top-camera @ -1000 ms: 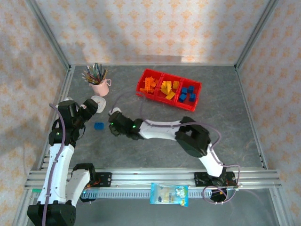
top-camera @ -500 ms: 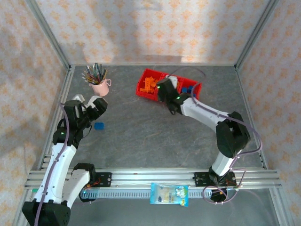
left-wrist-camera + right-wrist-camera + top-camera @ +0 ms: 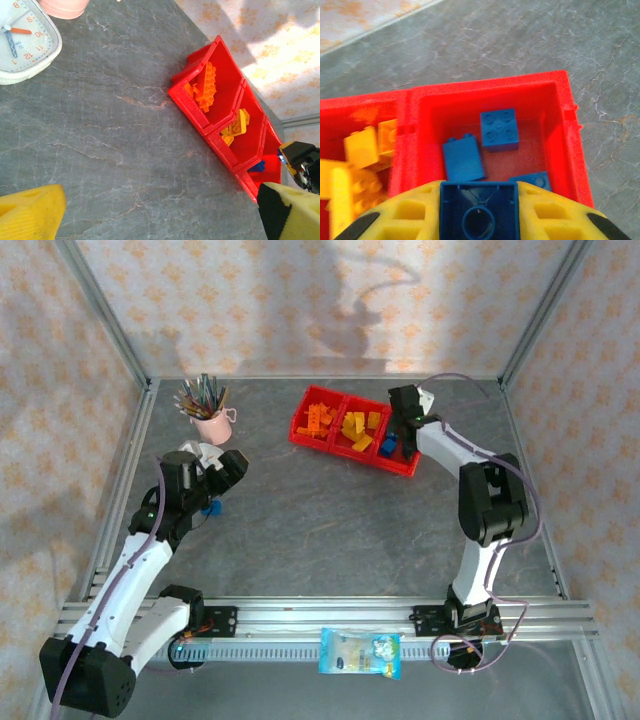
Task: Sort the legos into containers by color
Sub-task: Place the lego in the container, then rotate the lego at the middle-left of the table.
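3 blue legos (image 3: pixel 499 130) in 1 of 3 containers (image 3: pixel 335 447)

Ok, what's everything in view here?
containers: one three-bin tray, red, far centre
orange legos: several, orange, left bin
yellow legos: several, yellow, middle bin
blue legos: at least three, blue, right bin
held lego: one, blue, over right bin
loose lego: one, blue, table beside left arm
cup of pencils: one, pink, far left
clock: one, white, near cup
packet: one, blue-yellow, near rail
table: one, grey
left gripper: one, yellow-padded, open over table
right gripper: one, yellow-padded, shut on held lego
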{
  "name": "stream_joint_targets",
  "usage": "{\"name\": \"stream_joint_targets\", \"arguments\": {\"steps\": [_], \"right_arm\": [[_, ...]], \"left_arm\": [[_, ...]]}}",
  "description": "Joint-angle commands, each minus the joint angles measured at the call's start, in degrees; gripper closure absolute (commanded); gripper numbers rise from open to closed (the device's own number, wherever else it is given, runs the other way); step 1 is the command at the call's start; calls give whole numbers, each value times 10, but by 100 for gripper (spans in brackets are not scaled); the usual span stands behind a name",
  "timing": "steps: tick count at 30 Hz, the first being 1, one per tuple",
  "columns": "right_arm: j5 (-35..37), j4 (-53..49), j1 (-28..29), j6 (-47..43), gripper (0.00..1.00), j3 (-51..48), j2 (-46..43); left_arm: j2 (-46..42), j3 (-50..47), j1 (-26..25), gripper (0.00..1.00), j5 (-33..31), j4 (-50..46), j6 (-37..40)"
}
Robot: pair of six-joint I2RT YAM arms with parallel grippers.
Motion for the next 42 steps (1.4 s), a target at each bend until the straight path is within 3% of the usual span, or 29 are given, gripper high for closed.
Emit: {"name": "stream_joint_targets", "arguments": {"steps": [1,7,11,19,28,36,42], "right_arm": [[5,-13,-1,-25,62,40,17],[-8,-18,-1,-39,45,37,-7],[-49,-17,9,-46,41,10,-45],[-132,14,89,-70,27,-82,-136],[-206,60,205,-67,14,-170,-190],[-242,149,294,-39,6,-225,-202],[-244,167,302,-33,4,-228,-195]], "left_arm": [[4,-1,-4,1,-17,16,-1],[-5,-2,-4,1,-33,4,3],[-9,-7,-4,1,-43,-8,5],[-12,-23,5,1,-111,-51,-6],[52,-47,93,1,-100,-49,30],[104,-105,90,4,-114,7,-55],[171,-95,70,8,-139,27,-81]]}}
